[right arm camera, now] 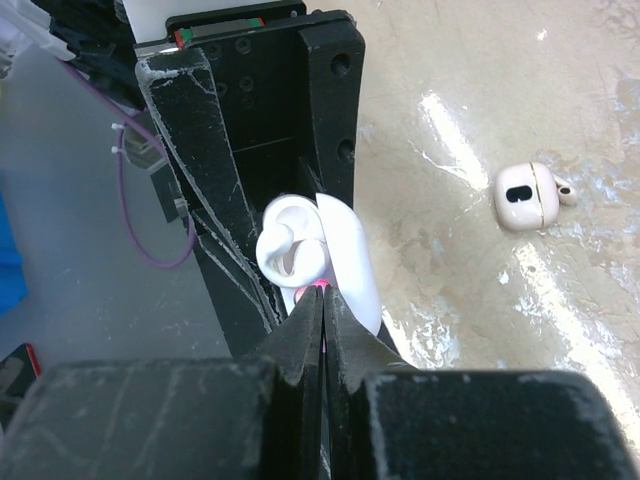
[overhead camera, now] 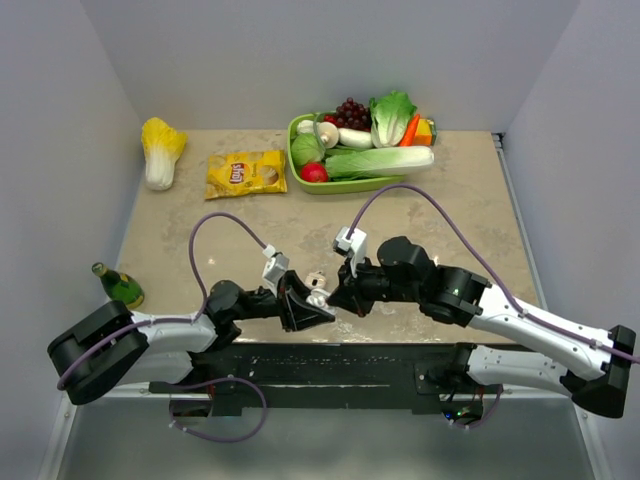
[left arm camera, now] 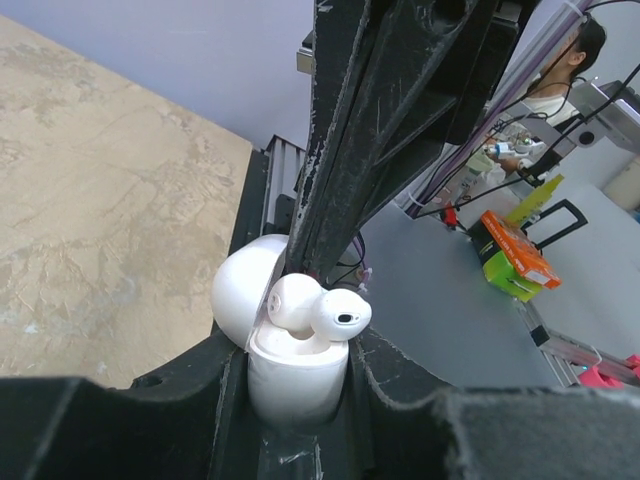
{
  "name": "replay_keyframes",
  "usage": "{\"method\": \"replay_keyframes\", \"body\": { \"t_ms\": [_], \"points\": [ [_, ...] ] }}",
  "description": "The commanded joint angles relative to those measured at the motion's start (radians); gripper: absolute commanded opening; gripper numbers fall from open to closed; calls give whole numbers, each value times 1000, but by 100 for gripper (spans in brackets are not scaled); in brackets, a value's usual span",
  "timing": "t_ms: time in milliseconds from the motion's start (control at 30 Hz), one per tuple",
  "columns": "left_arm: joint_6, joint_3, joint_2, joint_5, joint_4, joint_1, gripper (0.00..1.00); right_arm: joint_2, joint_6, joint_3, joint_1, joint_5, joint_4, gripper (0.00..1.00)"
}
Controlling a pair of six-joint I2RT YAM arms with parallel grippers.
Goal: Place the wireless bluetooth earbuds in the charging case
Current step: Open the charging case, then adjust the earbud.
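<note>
Your left tool grips the open charging case, lower centre of the left wrist view. One earbud sits tilted on it, not seated. Your right tool, clenched shut, meets it: press straight down. A second small case lies on the counter, upper right of the right wrist view, unobstructed.

L arm & R arm reach inward, low, tips meeting.
L gripper clamped on small white oval plastic charging case; R gripper jaws fully closed, tips prob. touching it.
</note>
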Motion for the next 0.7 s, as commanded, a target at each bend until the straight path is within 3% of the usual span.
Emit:
{"method": "replay_keyframes", "body": {
  "t_ms": [0,100,233,333,667],
  "points": [
    [33,-17,-41,24,627,-16,0,-15,3,8,0,70,4,0],
    [31,-28,-53,21,627,-16,0,-36,-3,14,0,77,6,4],
    [30,-37,-64,15,627,-16,0,-88,-26,14,0,45,21,22],
    [27,-37,-59,12,627,-16,0,-122,-57,19,5,8,30,28],
    [7,-9,-32,18,627,-17,0,-89,-150,51,170,-8,4,33]
  ]
}}
